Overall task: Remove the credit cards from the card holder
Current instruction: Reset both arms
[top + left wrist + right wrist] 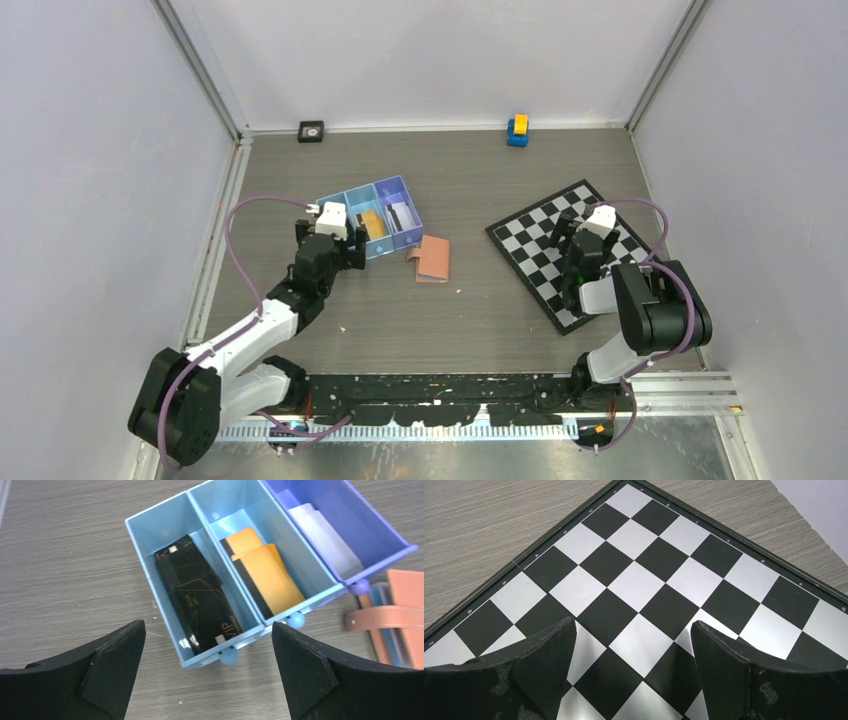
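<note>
While the left claw [207, 630] and right claw [634, 630] are spread wide, the card holder [433, 258] is seen right of the left one — the nearer — long side pointing away.

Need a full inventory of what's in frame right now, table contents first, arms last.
tray: 1, blue with a purple end compartment, left-centre of the table
dark cards: 2, black, tray's pale-blue end compartment
orange cards: 2, orange, overlapping, middle compartment
pale cards: 2, white, purple compartment
card holder: 1, tan-brown, on the table beside the tray's purple end
checkerboard: 1, black and white, right side
small square object: 1, black, back wall, left
toy block: 1, blue and yellow, back wall, right of centre
left fingers: 2, black, open, above the tray
right fingers: 2, black, open, above the checkerboard
</note>
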Robot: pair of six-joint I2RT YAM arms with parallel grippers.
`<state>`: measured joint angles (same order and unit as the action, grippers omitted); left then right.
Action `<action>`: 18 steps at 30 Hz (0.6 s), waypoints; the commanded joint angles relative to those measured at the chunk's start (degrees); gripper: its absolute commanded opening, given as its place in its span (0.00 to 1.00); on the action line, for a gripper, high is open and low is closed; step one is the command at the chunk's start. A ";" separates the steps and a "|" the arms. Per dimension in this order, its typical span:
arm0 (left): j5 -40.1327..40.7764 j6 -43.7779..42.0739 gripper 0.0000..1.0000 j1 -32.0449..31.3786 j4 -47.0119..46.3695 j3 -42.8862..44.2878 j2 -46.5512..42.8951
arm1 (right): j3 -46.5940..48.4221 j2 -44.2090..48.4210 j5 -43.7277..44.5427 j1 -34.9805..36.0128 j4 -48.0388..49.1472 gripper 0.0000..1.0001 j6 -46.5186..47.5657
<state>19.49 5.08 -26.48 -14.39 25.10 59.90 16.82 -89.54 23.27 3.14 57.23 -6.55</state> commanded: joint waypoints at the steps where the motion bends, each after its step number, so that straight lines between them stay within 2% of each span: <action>1: 4.29 -1.68 1.00 3.30 -6.58 -0.96 0.37 | 2.30 0.60 3.11 -0.19 -0.68 0.89 -2.47; 4: 4.92 -3.48 0.99 5.20 -7.93 -1.95 0.01 | 1.60 0.12 3.10 -0.44 1.74 0.90 -2.43; 7: 0.54 -9.07 0.98 7.14 -22.12 -8.84 2.85 | 2.08 0.21 3.10 -0.48 0.62 0.90 -2.48; 10: -1.60 -8.75 0.95 9.24 -23.41 -7.90 8.67 | 2.13 0.14 3.09 -0.50 0.68 0.90 -2.49; 14: -4.36 -10.94 0.93 10.73 -34.18 -10.16 13.33 | 2.17 0.06 3.10 -0.49 0.85 0.90 -2.46; 18: -8.60 -13.83 0.88 12.24 -32.70 -6.73 18.65 | 2.17 0.06 3.07 -0.48 0.86 0.90 -2.45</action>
<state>16.40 -3.42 -15.25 -44.40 16.71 73.84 17.47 -89.54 24.45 2.87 55.64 -8.01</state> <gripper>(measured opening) 0.908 0.901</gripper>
